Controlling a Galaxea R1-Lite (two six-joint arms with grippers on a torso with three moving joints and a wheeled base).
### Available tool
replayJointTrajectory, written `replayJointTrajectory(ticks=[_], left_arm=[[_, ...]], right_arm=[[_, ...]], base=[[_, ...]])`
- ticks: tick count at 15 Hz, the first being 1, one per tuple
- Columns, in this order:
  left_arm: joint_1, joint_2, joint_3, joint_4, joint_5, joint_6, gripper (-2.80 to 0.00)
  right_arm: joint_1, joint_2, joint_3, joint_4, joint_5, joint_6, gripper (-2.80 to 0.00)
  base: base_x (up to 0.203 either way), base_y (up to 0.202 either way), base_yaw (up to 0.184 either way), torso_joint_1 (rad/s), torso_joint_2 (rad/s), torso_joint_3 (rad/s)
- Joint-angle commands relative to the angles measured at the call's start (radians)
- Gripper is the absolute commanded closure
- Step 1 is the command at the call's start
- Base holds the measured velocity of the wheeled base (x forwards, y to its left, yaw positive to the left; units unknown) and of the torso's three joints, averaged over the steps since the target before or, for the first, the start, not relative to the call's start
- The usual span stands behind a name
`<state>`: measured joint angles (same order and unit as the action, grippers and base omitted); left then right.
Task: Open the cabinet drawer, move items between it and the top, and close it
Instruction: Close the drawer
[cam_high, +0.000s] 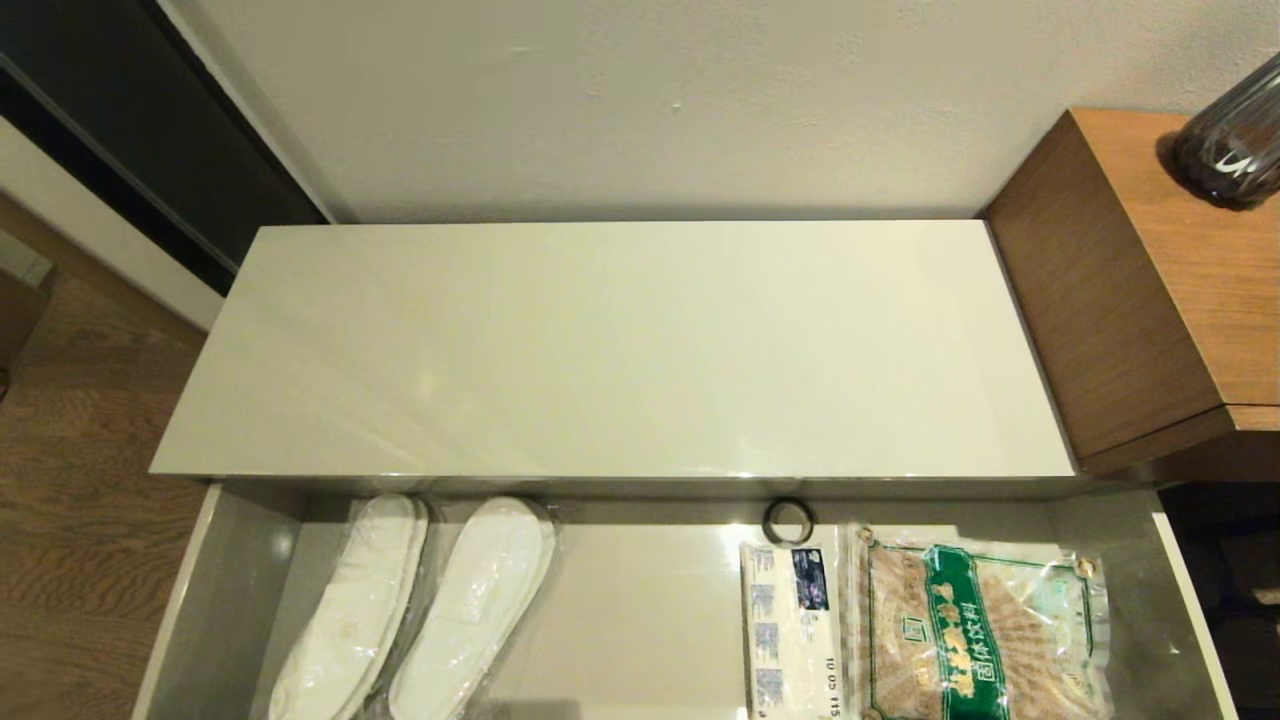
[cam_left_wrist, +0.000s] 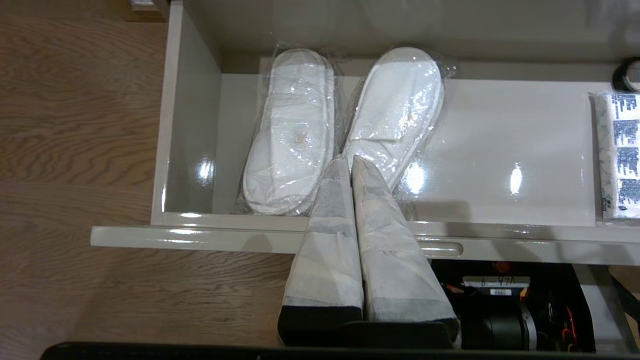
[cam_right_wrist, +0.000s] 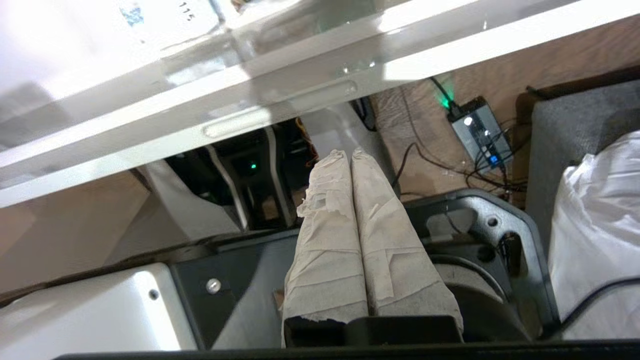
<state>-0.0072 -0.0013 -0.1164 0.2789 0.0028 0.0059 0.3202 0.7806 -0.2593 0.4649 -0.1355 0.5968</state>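
The cabinet drawer (cam_high: 650, 610) stands pulled out below the glossy cream-white top (cam_high: 610, 350), which is bare. Inside at the right lie the white packet with grey-blue print and a dark blue label (cam_high: 795, 630) and, beside it, the clear packet with a green label and tan contents (cam_high: 985, 630). My left gripper (cam_left_wrist: 350, 161) is shut and holds nothing; it hovers over the drawer's front edge (cam_left_wrist: 200, 237) near the slippers. My right gripper (cam_right_wrist: 351, 154) is shut and holds nothing, out in front of the drawer's front edge (cam_right_wrist: 280, 107) and higher than it. Neither gripper shows in the head view.
A pair of white slippers in clear plastic (cam_high: 420, 610) fills the drawer's left part, and a small black ring (cam_high: 788, 520) lies at its back. A taller brown wood-grain cabinet (cam_high: 1150, 290) carrying a dark glass vase (cam_high: 1232, 145) stands to the right. Wood floor (cam_high: 70, 480) lies to the left.
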Motion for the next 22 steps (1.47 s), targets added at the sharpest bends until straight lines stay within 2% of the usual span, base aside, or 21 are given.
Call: replayJointTrajectory(ticks=[1,3,7,13,15,17,22], left_arm=[[0.0,0.0,0.0,0.002,0.0,0.0,0.0],[0.0,0.0,0.0,0.002,0.0,0.0,0.0],[0.0,0.0,0.0,0.002,0.0,0.0,0.0],[0.0,0.0,0.0,0.002,-0.001,0.0,0.0],[0.0,0.0,0.0,0.002,0.0,0.0,0.0],[0.001,0.0,0.0,0.002,0.0,0.0,0.0],[0.0,0.0,0.0,0.002,-0.001,0.0,0.0]], right_arm=[[0.0,0.041,0.049,-0.071,-0.021,-0.002,0.0],[0.0,0.081,0.087,-0.156,-0.033,-0.004,0.0],[0.0,0.101,0.112,-0.178,-0.024,-0.003,0.0],[0.0,0.158,0.129,-0.3,-0.043,-0.018,0.0],[0.0,0.104,0.116,-0.301,-0.14,-0.163,0.0],[0.0,0.031,0.117,-0.289,-0.169,-0.275,0.0],[-0.003,0.026,0.096,-0.212,-0.145,-0.293,0.0]], base=[[0.0,0.0,0.0,0.0,0.0,0.0],[0.0,0.0,0.0,0.0,0.0,0.0],[0.0,0.0,0.0,0.0,0.0,0.0],[0.0,0.0,0.0,0.0,0.0,0.0],[0.0,0.0,0.0,0.0,0.0,0.0],[0.0,0.0,0.0,0.0,0.0,0.0],[0.0,0.0,0.0,0.0,0.0,0.0]])
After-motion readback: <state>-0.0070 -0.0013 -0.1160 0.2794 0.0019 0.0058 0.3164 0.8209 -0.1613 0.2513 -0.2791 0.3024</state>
